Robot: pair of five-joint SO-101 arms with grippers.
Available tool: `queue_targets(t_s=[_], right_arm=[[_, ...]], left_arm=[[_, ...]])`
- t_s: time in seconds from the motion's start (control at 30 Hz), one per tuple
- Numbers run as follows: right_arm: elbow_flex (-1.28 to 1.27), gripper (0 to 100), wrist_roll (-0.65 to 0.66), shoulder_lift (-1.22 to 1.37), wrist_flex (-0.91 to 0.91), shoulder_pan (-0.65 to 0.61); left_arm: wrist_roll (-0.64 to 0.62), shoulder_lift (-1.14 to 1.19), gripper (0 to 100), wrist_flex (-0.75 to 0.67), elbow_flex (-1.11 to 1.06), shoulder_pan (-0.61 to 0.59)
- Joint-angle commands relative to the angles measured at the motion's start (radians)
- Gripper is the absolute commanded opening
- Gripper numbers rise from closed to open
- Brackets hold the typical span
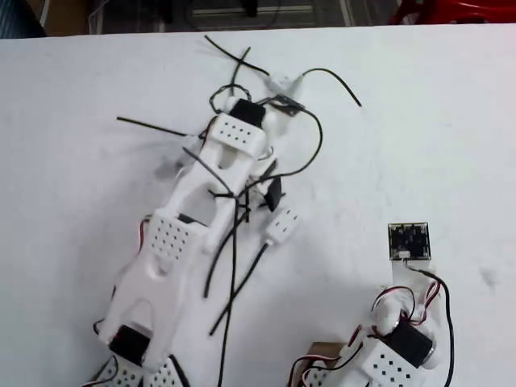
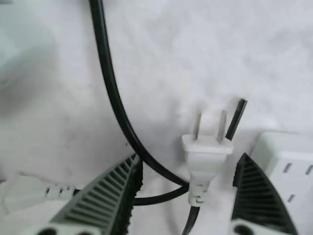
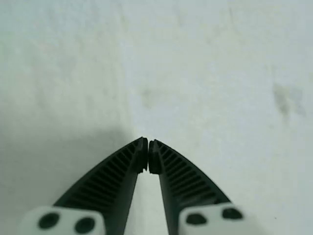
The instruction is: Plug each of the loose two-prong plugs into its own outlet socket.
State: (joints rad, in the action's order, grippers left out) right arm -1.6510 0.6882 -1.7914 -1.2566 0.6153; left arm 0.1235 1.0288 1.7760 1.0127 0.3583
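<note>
**A:** left pincer (image 2: 190, 161) status?

**B:** Wide open, gripping nothing. Its dark ribbed fingers (image 2: 115, 193) straddle the white two-prong plug (image 2: 205, 155).

**A:** Plug position?

**B:** Flat on the white worktop (image 2: 205, 44), between the fingertips. Prongs point away from the pincer. There's a clear gap to one finger. It sits just beside the other; can't tell if they touch.

**A:** Socket?

**B:** The white socket block (image 2: 288, 166), slots visible, is just outside that nearer finger, right by its tip. Plug and block lie side by side, not mated.

**A:** Cables?

**B:** A thick black cord (image 2: 110, 88) comes in from ahead of the pincer, curves past the far finger's tip and ends up at the plug's neck. Can't tell if it's the plug's own lead. A short black cable end (image 2: 237, 117) lies ahead of the nearer finger, next to the prongs.

**A:** right pincer (image 3: 147, 155)?

**B:** Tips pressed together, nothing between them, over the white worktop.

**A:** Anything else from the high view?

**B:** A white corded block (image 1: 282, 226) with slots lies in the black cable tangle, back from the left pincer and alongside the left arm (image 1: 226, 145).
</note>
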Motion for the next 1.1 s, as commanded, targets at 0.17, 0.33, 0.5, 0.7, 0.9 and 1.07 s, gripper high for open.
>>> queue_targets(t_s=[0.17,0.33,0.5,0.7,0.9,1.07], right_arm=[[0.008,1.9,0.0,-0.008,0.004,-0.008],[0.008,1.9,0.0,-0.008,0.004,-0.008],[0.008,1.9,0.0,-0.008,0.004,-0.008],[0.006,1.9,0.0,-0.008,0.013,-0.008],[-0.002,1.9,0.0,-0.008,0.018,-0.008],[-0.003,1.9,0.0,-0.008,0.018,-0.008]], left_arm=[[-0.064,-0.084,29,0.009,0.044,0.062],[-0.092,-0.082,27,0.009,0.035,0.079],[-0.094,-0.084,7,0.009,0.043,0.079],[-0.094,-0.087,7,0.009,0.044,0.079],[-0.091,-0.211,7,0.009,0.035,0.061],[-0.091,-0.282,7,0.011,0.034,0.019]])
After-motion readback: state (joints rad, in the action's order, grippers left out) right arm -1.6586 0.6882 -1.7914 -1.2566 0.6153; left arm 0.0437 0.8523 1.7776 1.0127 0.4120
